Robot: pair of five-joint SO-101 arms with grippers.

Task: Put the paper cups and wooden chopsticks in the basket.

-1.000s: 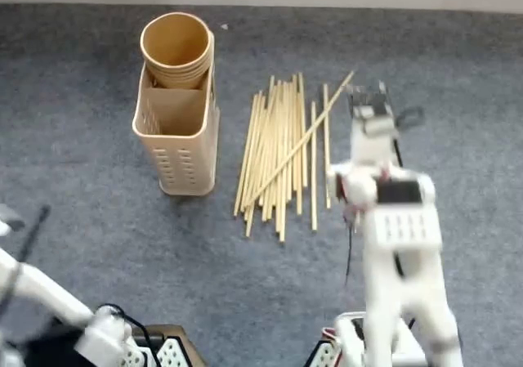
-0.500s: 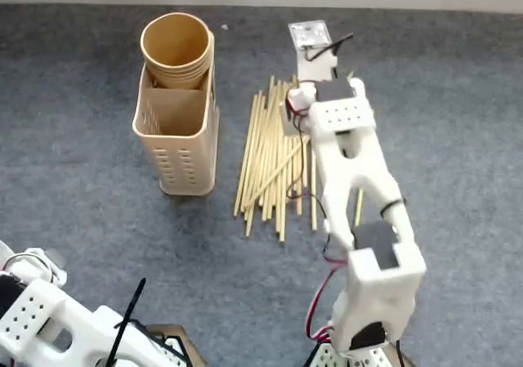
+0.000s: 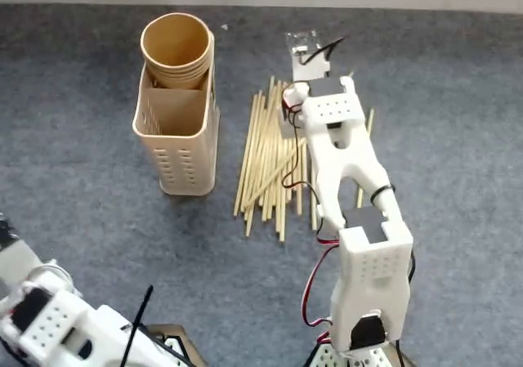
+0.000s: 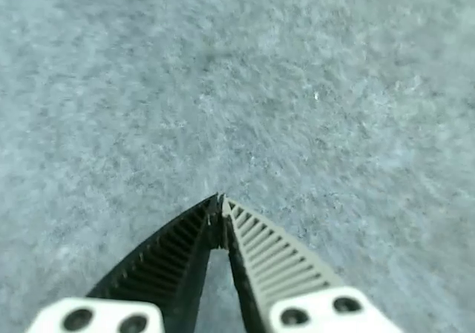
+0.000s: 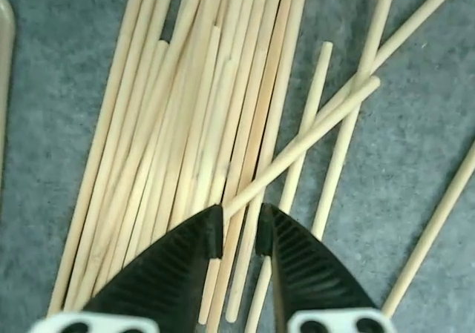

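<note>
In the high view the right arm [image 3: 351, 163] lies across the far-side half of the wooden chopsticks [image 3: 265, 150] and hides several of them, along with its own pincer. The left arm [image 3: 49, 326] is cut off at the near corner. Up close, the right pincer [image 5: 239, 233] hangs low over the pile with its ribbed black jaws parted by a narrow gap. One slanting stick ends at that gap, and whether the jaws touch it cannot be told. The left pincer [image 4: 221, 216] has its tips pressed together on nothing, above bare grey felt. The sticks are pale, thin and round, mostly lying side by side, with a few crossed. The beige plastic basket [image 3: 184, 167], perforated and divided, holds the nested brown paper cups [image 3: 176, 44] in its far compartment. The worktop [image 3: 458, 97] is fuzzy grey carpet
</note>
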